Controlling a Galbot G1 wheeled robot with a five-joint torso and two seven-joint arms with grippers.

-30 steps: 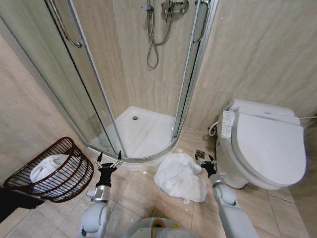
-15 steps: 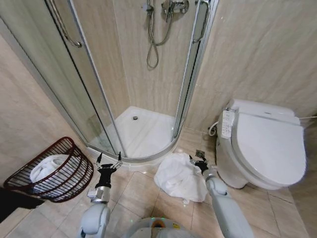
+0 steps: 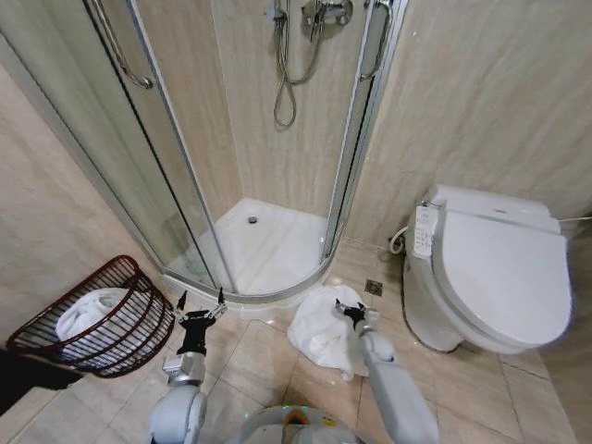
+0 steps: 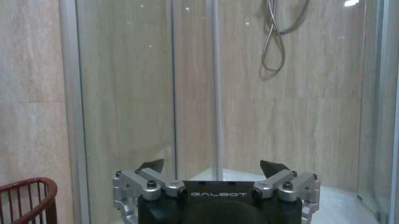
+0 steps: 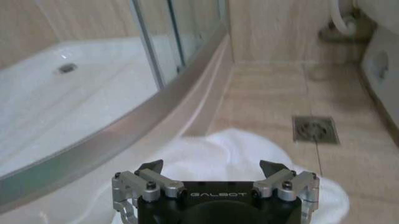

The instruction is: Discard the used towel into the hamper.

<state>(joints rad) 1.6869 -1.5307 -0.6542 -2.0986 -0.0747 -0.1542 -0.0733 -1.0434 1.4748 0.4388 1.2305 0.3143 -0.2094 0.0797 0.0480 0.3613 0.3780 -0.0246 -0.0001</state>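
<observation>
The used towel (image 3: 319,335) is a crumpled white heap on the tiled floor between the shower and the toilet. My right gripper (image 3: 352,310) hangs open just above the towel's far right part. In the right wrist view that gripper (image 5: 212,166) has nothing between its fingers, and the towel (image 5: 234,150) lies right beneath it. The hamper (image 3: 139,338), a dark reddish-brown wire basket, stands tilted at the left with white cloth (image 3: 85,314) inside. My left gripper (image 3: 198,310) is open between hamper and towel. In the left wrist view the left gripper (image 4: 212,166) faces the shower glass beside the hamper's rim (image 4: 34,185).
A curved glass shower enclosure (image 3: 259,157) with a raised white tray (image 3: 268,245) stands ahead. A white toilet (image 3: 495,273) with closed lid is at the right, and a floor drain (image 3: 374,287) lies beside it. Tiled walls close in on the left and behind.
My right gripper has swung left from beside the toilet to over the towel, still open. The left gripper has hardly moved. Towel and hamper lie as before.
</observation>
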